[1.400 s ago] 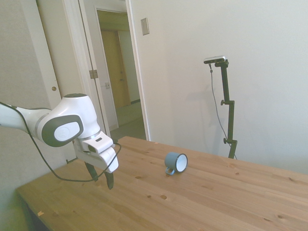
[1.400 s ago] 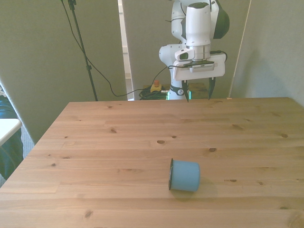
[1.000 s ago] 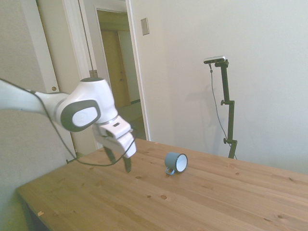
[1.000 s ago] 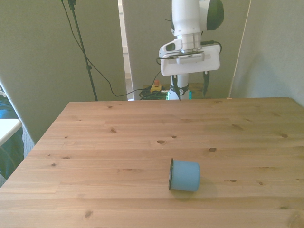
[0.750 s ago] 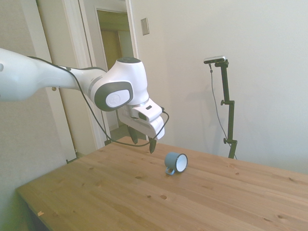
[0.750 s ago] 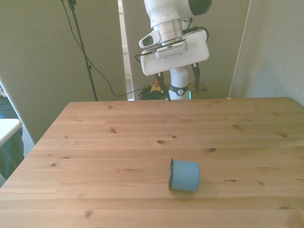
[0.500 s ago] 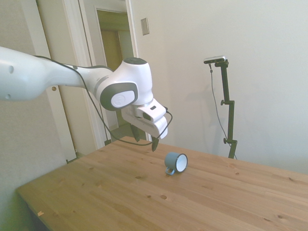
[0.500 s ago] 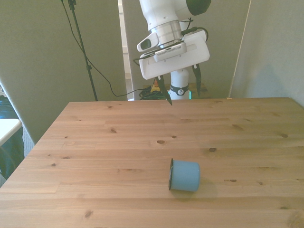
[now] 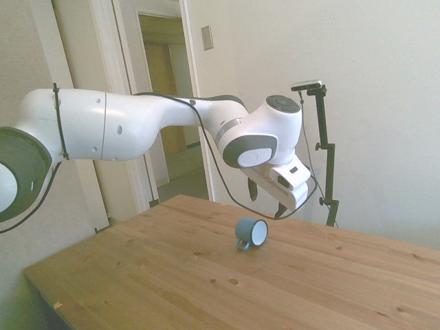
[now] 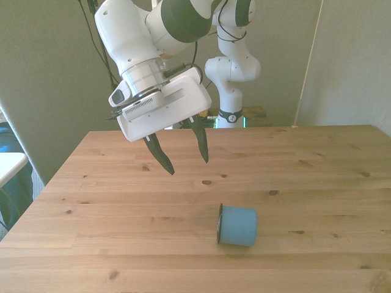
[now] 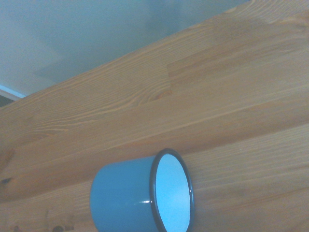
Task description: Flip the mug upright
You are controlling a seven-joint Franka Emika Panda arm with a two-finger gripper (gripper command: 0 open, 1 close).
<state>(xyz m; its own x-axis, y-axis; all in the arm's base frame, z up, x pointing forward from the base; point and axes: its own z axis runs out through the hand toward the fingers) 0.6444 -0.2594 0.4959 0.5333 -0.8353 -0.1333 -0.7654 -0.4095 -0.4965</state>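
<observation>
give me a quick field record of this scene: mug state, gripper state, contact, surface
mug: blue enamel mug lying on its side, white inside and dark rim visible in the wrist view
mouth direction: toward the front view's left
handle: against the table, seen in the side view
gripper: gripper open, fingers pointing down, holding nothing
contact: none; gripper is in the air, apart from the mug
surface: wooden table
task status: mug not yet upright

Wooden table — mug sideways
</observation>
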